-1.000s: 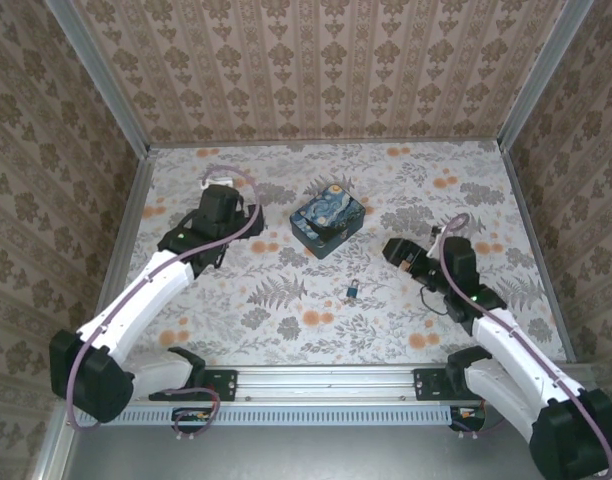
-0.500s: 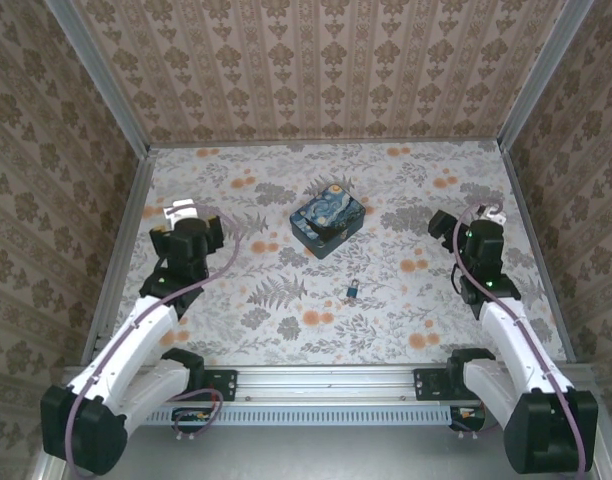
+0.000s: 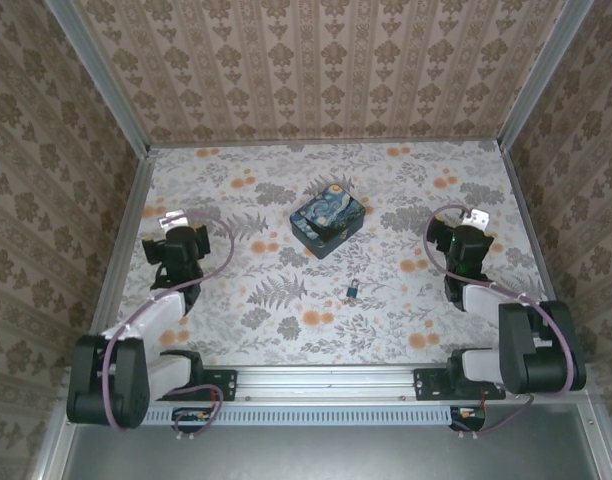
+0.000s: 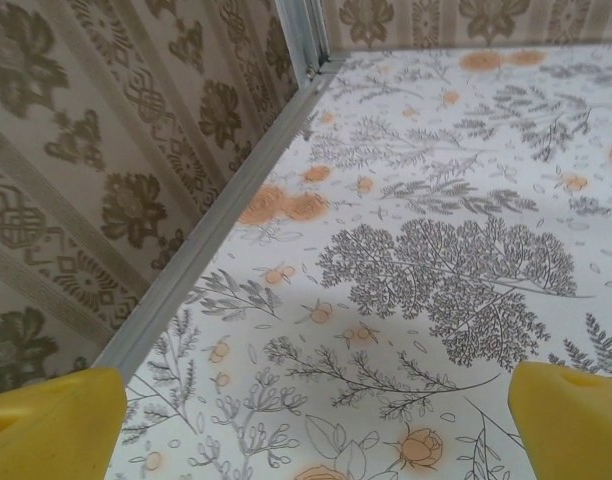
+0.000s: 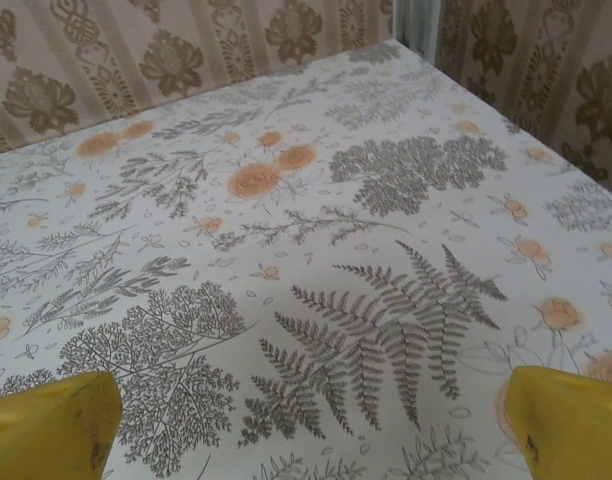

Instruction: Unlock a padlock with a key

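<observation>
Grey-and-orange floral paper covers the flat table (image 3: 286, 320), walled by brown damask wallpaper (image 3: 326, 70). At centre sits a closed blue night-sky printed box (image 3: 327, 221), with the tiny dark bluish metal padlock (image 3: 353, 290) lying apart at its five o'clock. Both the left gripper (image 4: 316, 430) and right gripper (image 5: 306, 430) stand spread, empty.

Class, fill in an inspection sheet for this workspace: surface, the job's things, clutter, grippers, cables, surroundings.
Surface: flower-patterned table, nothing spilled.
Job's things: padlock lies near the middle, untouched; key too small to make out.
Clutter: painted box behind the padlock, apart from it.
Grippers: left gripper and right gripper both open, holding nothing.
Cables: left cable and right cable, purple, loop over the arms, away from the padlock.
Surroundings: patterned walls on three sides; metal rail at the near edge.
</observation>
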